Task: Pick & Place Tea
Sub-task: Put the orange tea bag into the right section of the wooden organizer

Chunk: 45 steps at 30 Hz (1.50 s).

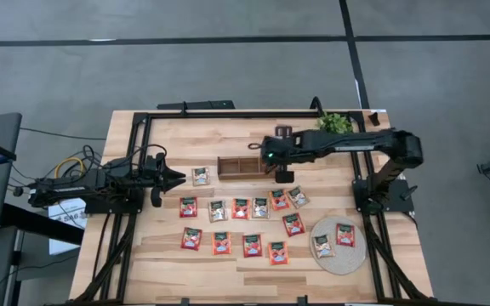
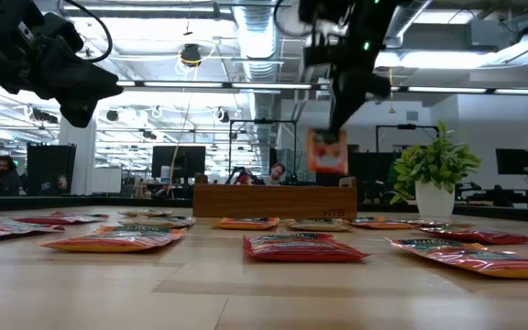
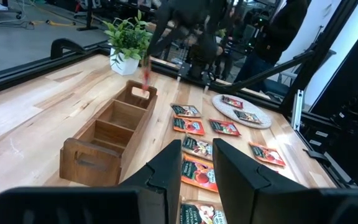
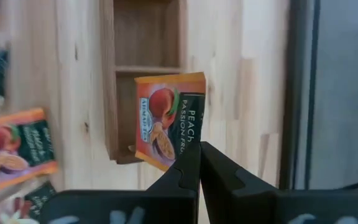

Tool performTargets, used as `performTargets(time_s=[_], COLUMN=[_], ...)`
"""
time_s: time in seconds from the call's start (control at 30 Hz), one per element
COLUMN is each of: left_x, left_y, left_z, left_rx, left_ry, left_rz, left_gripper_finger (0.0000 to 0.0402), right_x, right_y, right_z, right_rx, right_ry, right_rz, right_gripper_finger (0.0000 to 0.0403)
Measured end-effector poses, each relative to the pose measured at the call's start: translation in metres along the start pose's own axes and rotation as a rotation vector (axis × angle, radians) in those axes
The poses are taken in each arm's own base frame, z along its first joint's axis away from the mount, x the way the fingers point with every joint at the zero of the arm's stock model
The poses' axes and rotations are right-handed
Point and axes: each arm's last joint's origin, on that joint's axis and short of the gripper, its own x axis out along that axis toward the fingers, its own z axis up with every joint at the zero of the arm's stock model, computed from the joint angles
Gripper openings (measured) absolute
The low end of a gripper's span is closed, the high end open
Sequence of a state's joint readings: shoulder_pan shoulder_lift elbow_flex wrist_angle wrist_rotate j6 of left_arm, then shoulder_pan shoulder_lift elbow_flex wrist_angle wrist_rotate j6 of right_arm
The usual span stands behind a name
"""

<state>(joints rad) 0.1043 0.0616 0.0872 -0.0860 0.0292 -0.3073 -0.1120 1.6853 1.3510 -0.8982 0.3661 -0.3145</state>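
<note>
My right gripper (image 4: 197, 155) is shut on a red tea sachet (image 4: 169, 118) printed with peaches. It hangs in the air (image 2: 326, 153) over the right end of a wooden compartment box (image 1: 239, 166). Several more red and pale tea sachets (image 1: 241, 208) lie flat on the table in front of the box. Two of them lie on a round woven mat (image 1: 337, 262). My left gripper (image 3: 197, 168) waits at the table's left side, level and open, with nothing between its fingers. My right gripper pinches the sachet between its two fingers at one edge, near a corner (image 4: 188, 144). The fingers slant down from above. The sachet hangs below them, lifted clear of the table and box, with its printed face toward the wrist camera.
A potted green plant (image 1: 337, 123) stands at the far right, behind the right arm. A black frame (image 1: 143, 119) runs round the table top. The box (image 3: 110, 134) has several open compartments. Bare wood lies between the box and the far edge.
</note>
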Motion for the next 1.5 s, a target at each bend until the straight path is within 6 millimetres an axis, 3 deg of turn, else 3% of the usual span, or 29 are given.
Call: performTargets(time_s=[0.23,1.13,1.5], left_x=[0.0,0.0,0.0], left_y=[0.0,0.0,0.0], left_z=[0.0,0.0,0.0], left_rx=[0.0,0.003,0.003], left_ry=[-0.003,-0.005,-0.005], left_rz=[-0.001,-0.002,-0.002], left_gripper_finger=[0.0083,0.0083,0.0083], right_x=[0.017,0.022,0.06], right_y=[0.004,-0.007,0.006], right_z=[0.007,0.005,0.011], right_rx=[-0.032,0.008,-0.028], right_ry=[0.021,0.013,0.104], right_rz=[-0.024,-0.035,-0.006], right_gripper_finger=[0.0,0.0,0.0])
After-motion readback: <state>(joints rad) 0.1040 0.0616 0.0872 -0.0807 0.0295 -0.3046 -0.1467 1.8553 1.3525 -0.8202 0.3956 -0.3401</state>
